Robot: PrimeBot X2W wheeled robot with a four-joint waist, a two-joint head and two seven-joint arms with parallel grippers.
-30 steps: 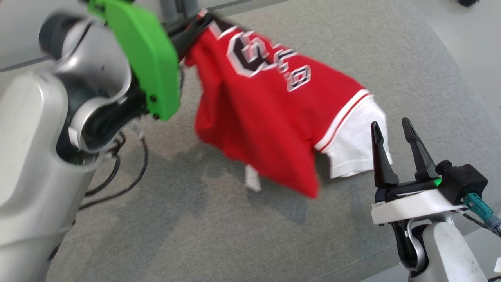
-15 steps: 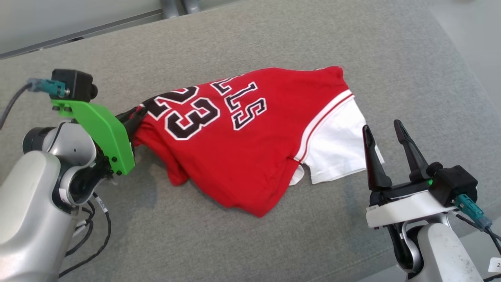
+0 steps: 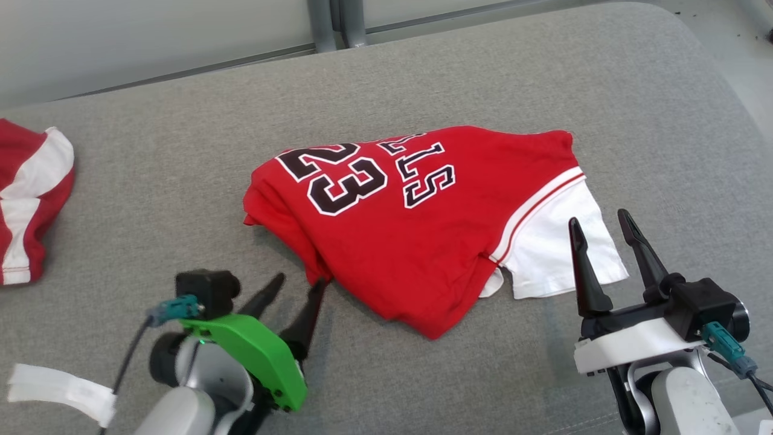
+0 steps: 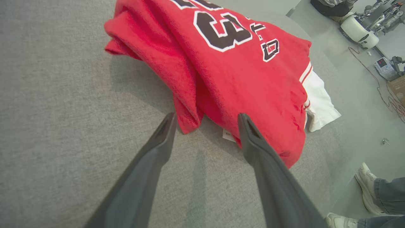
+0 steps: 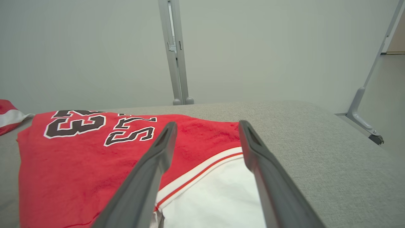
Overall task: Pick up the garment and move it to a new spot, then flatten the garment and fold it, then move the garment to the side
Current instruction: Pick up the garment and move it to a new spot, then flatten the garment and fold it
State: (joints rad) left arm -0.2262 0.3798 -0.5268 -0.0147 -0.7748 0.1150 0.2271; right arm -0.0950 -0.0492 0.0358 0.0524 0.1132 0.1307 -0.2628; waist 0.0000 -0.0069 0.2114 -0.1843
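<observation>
The garment (image 3: 423,241) is a red jersey with black-and-white "23" lettering and a white sleeve. It lies loosely bunched on the grey padded surface (image 3: 483,90), held by nothing. My left gripper (image 3: 302,279) stands open just short of its near-left fold. In the left wrist view the garment (image 4: 246,72) spreads beyond the left gripper (image 4: 206,115), whose fingertips flank a hanging red corner. My right gripper (image 3: 598,217) is open beside the white sleeve. In the right wrist view the right gripper (image 5: 207,123) hovers over the garment (image 5: 79,158).
A second red-and-white cloth (image 3: 30,199) lies at the left edge of the surface. A white strip (image 3: 60,389) sits near my left arm. A metal post (image 3: 335,24) rises behind. A person's shoes (image 4: 367,186) stand on the floor past the rounded right edge.
My left gripper has opened and let go of the garment, then drawn back to the near side. The garment has dropped onto the surface. The head camera has shifted too.
</observation>
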